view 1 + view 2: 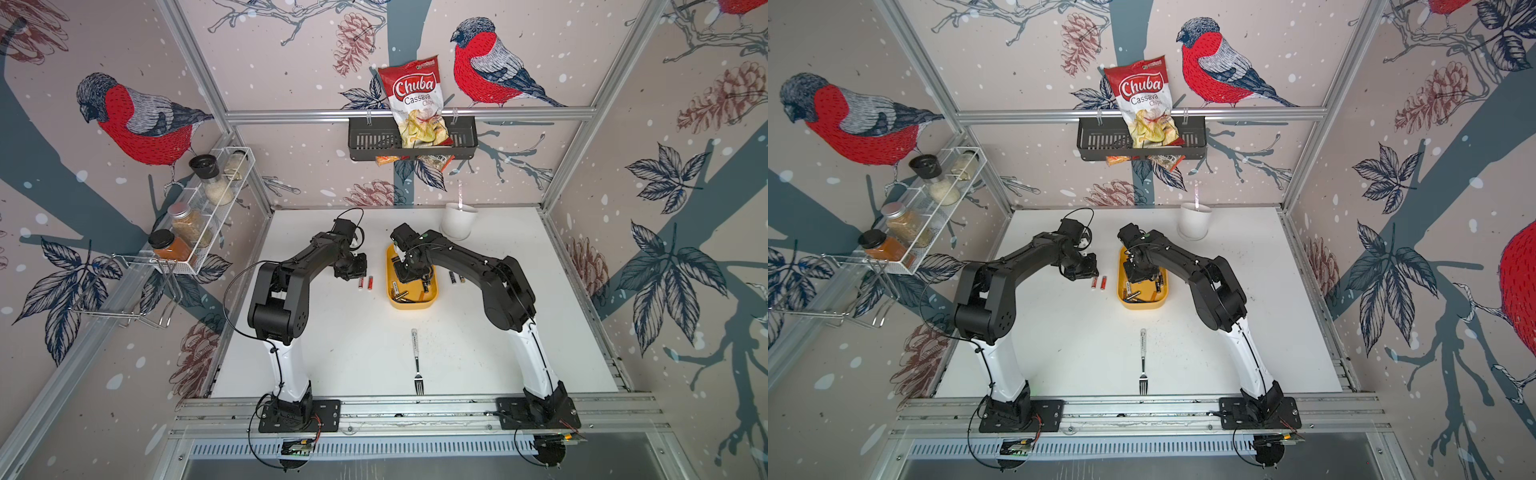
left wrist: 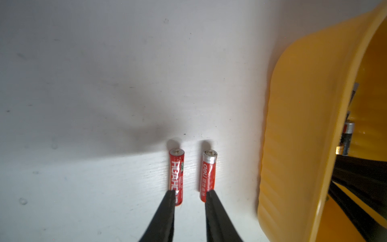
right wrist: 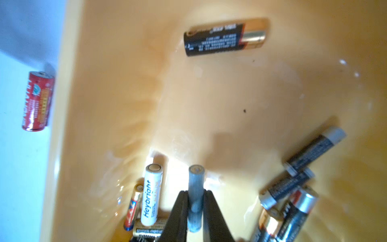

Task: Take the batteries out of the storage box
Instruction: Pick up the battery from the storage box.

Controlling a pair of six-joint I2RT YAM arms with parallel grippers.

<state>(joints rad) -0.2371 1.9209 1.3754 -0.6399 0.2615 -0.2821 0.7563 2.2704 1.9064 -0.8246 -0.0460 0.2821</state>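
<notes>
Between the right gripper's [image 3: 195, 193] closed jaws a grey-blue cylindrical battery [image 3: 195, 180] is pinched, its label too blurred to read. Beside them other batteries [image 3: 151, 194] crowd the floor of the shallow yellow plastic storage box [image 3: 117, 94], several cut off by the frame, while ahead of the jaws the floor lies bare but for one black-and-copper cell [image 3: 225, 36]. Outside the box's wall the left gripper's [image 2: 190, 193] jaws stand narrowly parted on nothing, tips overlapping two red cylindrical batteries [image 2: 176, 174] on the white tabletop [image 2: 94, 104], contact unclear, with open table ahead.
</notes>
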